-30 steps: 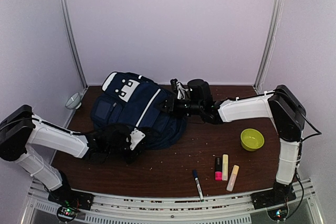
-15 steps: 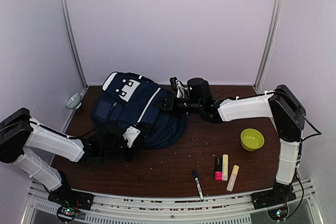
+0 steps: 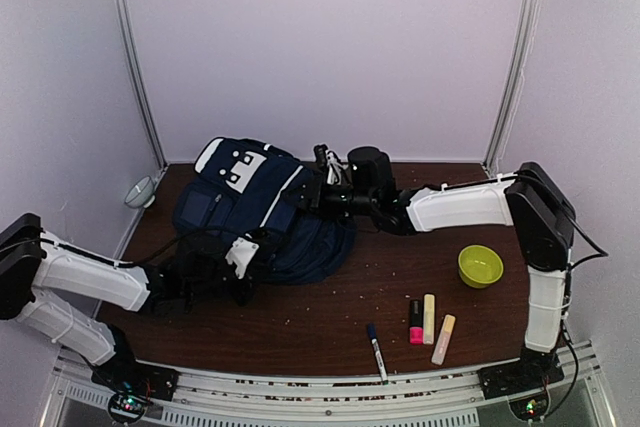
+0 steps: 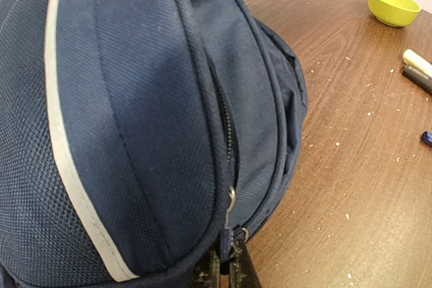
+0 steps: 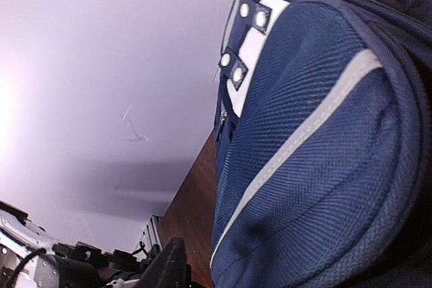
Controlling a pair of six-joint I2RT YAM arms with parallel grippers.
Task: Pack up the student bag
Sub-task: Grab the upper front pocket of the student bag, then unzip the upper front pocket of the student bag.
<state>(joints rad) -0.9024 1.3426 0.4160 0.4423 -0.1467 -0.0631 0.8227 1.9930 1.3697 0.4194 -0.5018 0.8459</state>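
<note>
Nearest my bases, a blue-capped marker [image 3: 375, 347] lies on the brown desk [image 3: 330, 317]. Just right of it are three highlighters side by side: a pink one [image 3: 415, 321], a yellow one [image 3: 429, 317] and a peach one [image 3: 443, 339]. Farther in on the right sits a yellow-green bowl [image 3: 480, 266], well apart from everything else. My left arm [image 3: 90, 277] stretches low across the desk to the near edge of the student bag [image 3: 250, 202]. There my left jaws are pinched tight on the metal zipper pull [image 4: 230, 207], at the near end of a closed zip. The bag lies on the far left part of the desk, with its white patch [image 3: 240, 167] toward the back wall and a white stripe running along its top. My right arm [image 3: 460, 205] reaches in from the right, and my right jaws are against the bag's far right side. I cannot tell how wide they stand. A small pale bowl [image 3: 140, 192] sits by the far left corner.
</note>
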